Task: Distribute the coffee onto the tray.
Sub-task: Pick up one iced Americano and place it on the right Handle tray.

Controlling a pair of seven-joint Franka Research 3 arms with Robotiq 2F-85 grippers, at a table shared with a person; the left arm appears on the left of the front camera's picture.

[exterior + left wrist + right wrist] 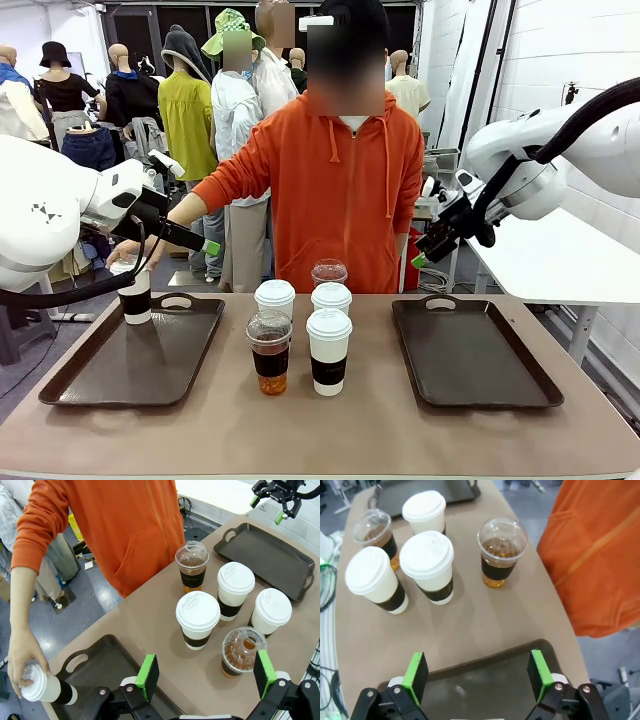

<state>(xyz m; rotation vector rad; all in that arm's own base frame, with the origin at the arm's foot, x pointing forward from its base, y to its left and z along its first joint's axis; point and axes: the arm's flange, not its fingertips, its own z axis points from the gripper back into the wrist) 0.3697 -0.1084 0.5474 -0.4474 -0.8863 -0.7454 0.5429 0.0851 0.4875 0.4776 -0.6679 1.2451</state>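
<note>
Five coffee cups stand together mid-table: three white lidded ones [329, 350] [198, 617] [427, 562] and two clear dome-lidded ones with brown drink [270, 352] [242, 650] [502, 550]. A person's hand [22, 655] holds a sixth white cup [135, 297] [42, 689] at the far corner of the left tray [130, 360] [97, 662]. My left gripper [205, 245] [206, 675] hangs open above that tray's inner edge. My right gripper [428, 252] [477, 675] is open, high over the bare right tray [470, 355] [485, 692].
The person in an orange hoodie [345, 190] stands at the far side, one arm stretched to the left tray. A white table [560, 260] stands at the right behind my right arm. Bare brown tabletop [330, 430] lies in front of the cups.
</note>
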